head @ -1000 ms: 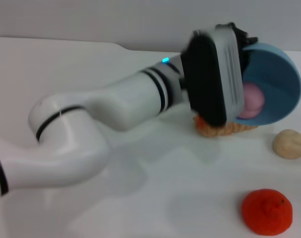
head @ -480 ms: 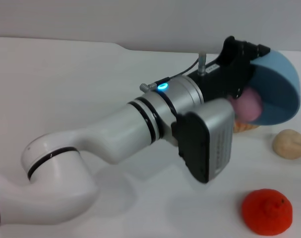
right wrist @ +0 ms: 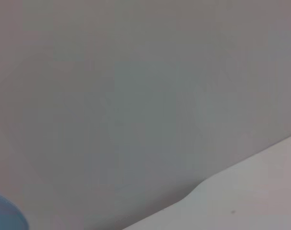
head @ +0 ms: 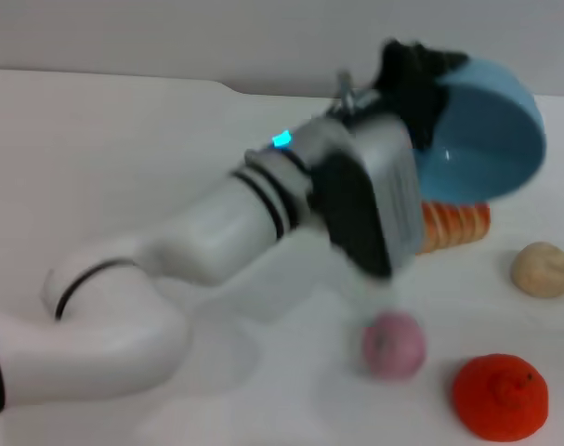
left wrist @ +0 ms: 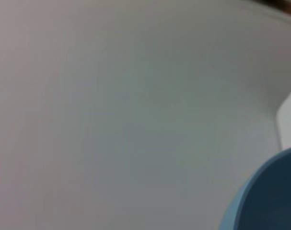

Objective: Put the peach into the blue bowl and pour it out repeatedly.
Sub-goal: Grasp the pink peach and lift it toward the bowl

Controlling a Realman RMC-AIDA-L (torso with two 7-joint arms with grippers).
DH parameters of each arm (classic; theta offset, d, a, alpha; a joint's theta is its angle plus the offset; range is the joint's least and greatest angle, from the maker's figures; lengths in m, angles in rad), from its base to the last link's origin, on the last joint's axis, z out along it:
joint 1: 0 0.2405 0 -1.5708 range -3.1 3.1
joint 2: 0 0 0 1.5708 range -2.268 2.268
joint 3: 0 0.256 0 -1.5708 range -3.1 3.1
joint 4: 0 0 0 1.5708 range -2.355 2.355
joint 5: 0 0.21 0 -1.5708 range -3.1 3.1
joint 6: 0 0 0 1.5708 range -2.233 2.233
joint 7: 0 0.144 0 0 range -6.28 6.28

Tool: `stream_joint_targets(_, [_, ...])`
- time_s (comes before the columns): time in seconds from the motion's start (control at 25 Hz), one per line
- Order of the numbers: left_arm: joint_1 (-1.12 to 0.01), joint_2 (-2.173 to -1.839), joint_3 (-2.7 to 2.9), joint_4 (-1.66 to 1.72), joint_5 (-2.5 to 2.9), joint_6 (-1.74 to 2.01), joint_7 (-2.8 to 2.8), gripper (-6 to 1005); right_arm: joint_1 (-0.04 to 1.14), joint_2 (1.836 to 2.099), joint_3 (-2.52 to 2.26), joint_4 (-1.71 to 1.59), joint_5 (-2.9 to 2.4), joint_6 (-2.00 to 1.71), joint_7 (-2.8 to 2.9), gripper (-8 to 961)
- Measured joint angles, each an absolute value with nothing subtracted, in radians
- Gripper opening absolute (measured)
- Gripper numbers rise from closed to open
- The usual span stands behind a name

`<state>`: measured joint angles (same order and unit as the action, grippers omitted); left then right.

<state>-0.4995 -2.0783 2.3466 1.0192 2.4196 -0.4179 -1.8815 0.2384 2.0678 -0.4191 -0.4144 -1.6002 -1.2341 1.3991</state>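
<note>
You are seeing the peach (head: 393,344) lying on the table (head: 124,167) at lower centre-right, out of the blue bowl (head: 486,139) it was sitting in a moment ago. The left gripper (head: 416,79) is holding the tipped bowl at upper right, jaws clamped on its rim. One pour looks done; the peach needs picking up again.

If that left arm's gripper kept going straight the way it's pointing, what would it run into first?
Probably nothing soon. The left gripper points up and away toward the table's far right, carrying the blue bowl ahead of it; beyond the bowl only the plain wall shows. Depth is hard to judge here.
</note>
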Motion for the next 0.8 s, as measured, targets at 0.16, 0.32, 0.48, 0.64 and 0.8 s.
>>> stream_joint_targets(0.16, [-0.537,-2.078,2.273,1.037,2.172,-0.305,-1.884,-1,0.250,2.064,-0.448,-0.420,-1.628,-1.247,1.423,526])
stream_joint_targets(0.32, [-0.606,-2.074,2.116,0.999,1.866,-0.070,-1.909,-1,0.280,2.052,-0.499,-0.449,-1.726,-1.279,1.514,523])
stream_joint_targets(0.48, [-0.697,-2.068,1.912,0.862,1.710,0.182,-2.023,-1,0.343,2.040,-0.558,-0.503,-1.889,-1.333,1.668,520])
stream_joint_targets(0.64, [-0.805,-2.063,1.750,0.664,1.723,0.407,-2.107,-2,0.452,2.035,-0.657,-0.541,-2.047,-1.390,1.855,517])
stream_joint_targets(0.8, [-0.824,-2.064,1.705,0.611,1.747,0.444,-2.126,-2,0.578,2.048,-0.737,-0.540,-2.183,-1.385,1.971,514])
